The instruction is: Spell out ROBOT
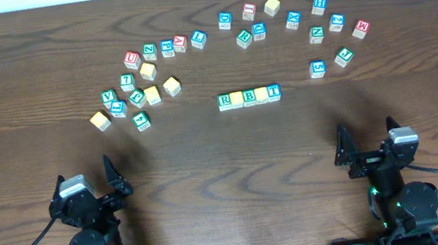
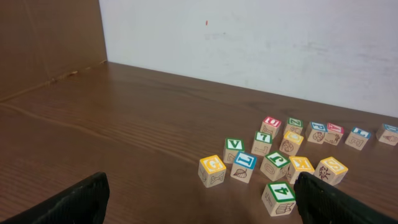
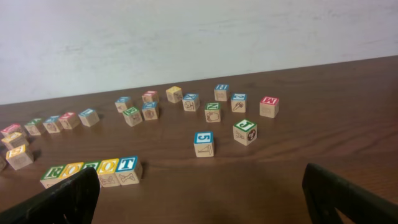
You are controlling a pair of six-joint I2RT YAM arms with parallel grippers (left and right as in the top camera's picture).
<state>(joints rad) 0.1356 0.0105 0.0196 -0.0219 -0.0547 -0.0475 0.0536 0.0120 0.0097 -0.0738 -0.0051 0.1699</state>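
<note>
A row of five letter blocks [image 1: 249, 96] lies in the middle of the table and reads R, O, B, O, T from left to right. The same row shows in the right wrist view [image 3: 93, 169], partly behind my left finger. My left gripper [image 1: 90, 189] is open and empty near the front left edge; its fingers frame the left wrist view [image 2: 199, 202]. My right gripper [image 1: 368, 148] is open and empty near the front right edge, and in its wrist view [image 3: 199, 196] nothing lies between its fingers.
A loose cluster of letter blocks [image 1: 136, 83] lies at the back left, also in the left wrist view [image 2: 273, 163]. Another arc of blocks [image 1: 300, 23] lies at the back right, with a "5" block [image 3: 204, 144] nearest. A white wall [image 2: 249, 37] stands behind the table.
</note>
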